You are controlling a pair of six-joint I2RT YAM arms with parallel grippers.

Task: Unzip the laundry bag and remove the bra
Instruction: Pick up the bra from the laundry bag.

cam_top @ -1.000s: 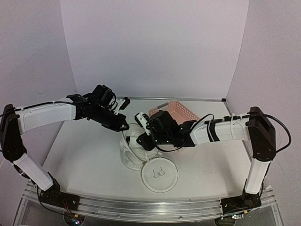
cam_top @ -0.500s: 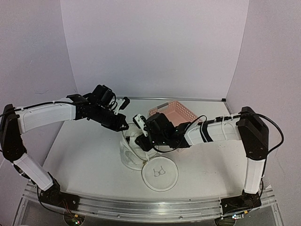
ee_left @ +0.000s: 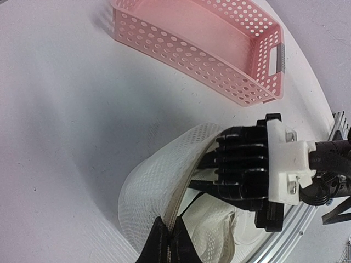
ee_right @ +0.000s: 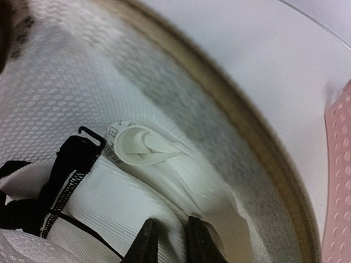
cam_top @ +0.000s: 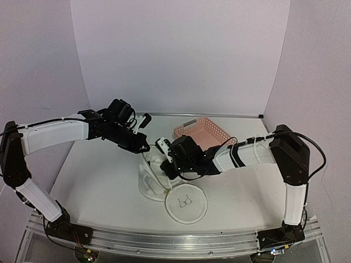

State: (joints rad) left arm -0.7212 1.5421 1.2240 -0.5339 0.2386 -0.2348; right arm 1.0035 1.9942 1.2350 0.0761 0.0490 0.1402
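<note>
**Left gripper** [ee_left: 169, 249]: The fingers are closed tight on the cream zipper seam [ee_left: 184, 189] at the upper edge of the round white mesh laundry bag [cam_top: 147, 179]. The grip holds that edge lifted off the white table [cam_top: 98, 181], so the mesh wall stands as an open pocket.

**Laundry bag:** It sits near the middle of the table, between the two grippers. The zipper is open. One flat circular panel [cam_top: 186, 201], bearing the small black bra drawing, lies flat on the table at the near side of the standing mesh and stays joined to it.

**Right gripper** [ee_right: 169, 241]: It is reached into the mouth of the bag from the right. The left wrist view shows its black and white body filling the opening. The two fingertips stand close together, with only a narrow gap and white fabric showing in that gap. Whether they clamp the fabric or merely rest against it cannot be determined.

**Soft white bra** [ee_right: 126, 203]: It is inside the bag, bunched against the mesh wall directly ahead of the right fingertips. A thin black strap with its slider [ee_right: 68, 164] lies to the left of them. A curled white tag [ee_right: 134, 143] sits just beyond the fabric.

**Pink perforated plastic basket** [cam_top: 202, 130]: It stands upright at the back of the table, just right of centre, behind the right arm and apart from the bag.
</note>
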